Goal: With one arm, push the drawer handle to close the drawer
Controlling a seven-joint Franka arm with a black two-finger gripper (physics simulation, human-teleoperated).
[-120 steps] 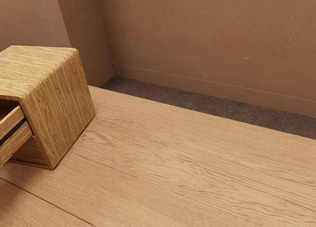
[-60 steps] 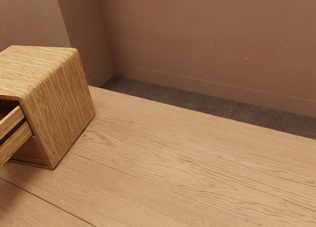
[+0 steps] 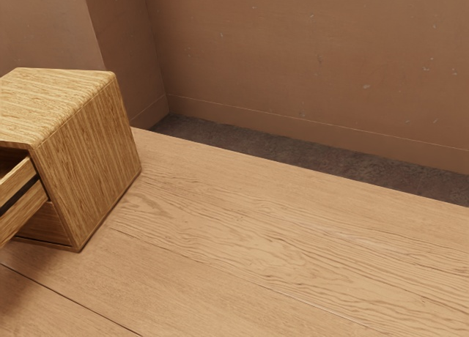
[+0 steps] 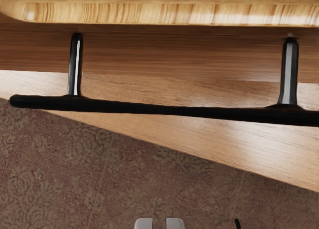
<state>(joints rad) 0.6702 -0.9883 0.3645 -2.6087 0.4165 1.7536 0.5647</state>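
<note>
Cabinet (image 3: 91,161) on table (image 3: 256,234), drawer (image 3: 20,208) open, black handle (image 4: 164,110), brown wall (image 3: 308,58), patterned floor (image 4: 89,164)

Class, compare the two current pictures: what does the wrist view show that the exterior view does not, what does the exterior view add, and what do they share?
Wrist view: the black bar handle and the two posts that carry it.

Exterior view: the cabinet's top and side panel, the dark strip along the side of the open drawer, and the scuffed brown wall.

Both: wood-grained drawer furniture, the wooden table, and floor beyond the table's edge.
</note>
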